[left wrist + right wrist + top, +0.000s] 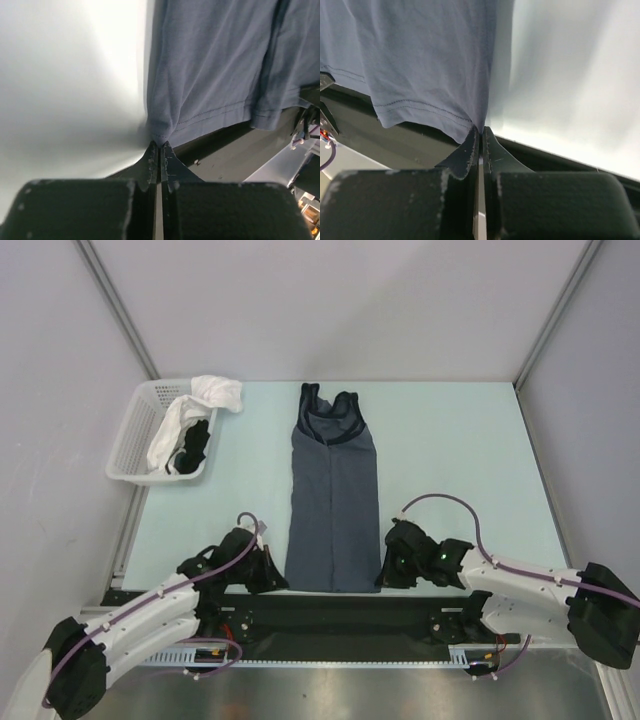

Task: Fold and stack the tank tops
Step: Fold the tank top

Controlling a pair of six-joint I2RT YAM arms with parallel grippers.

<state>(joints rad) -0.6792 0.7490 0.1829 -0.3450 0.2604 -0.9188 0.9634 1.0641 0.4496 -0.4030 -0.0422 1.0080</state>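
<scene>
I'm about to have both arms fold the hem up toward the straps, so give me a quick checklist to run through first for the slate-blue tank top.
1. Left gripper shut on a hem corner of the slate-blue sleeveless cloth tank top: ok.
2. Right gripper shut on the opposite hem corner: ok.
3. Top lies flat and straight, straps at the far end: ok.
4. Nothing lying on the top along the fold path: ok.
5. White plastic lattice basket stands apart from the top: ok.
6. Every cloth layer caught in each grip: cannot tell.
</scene>
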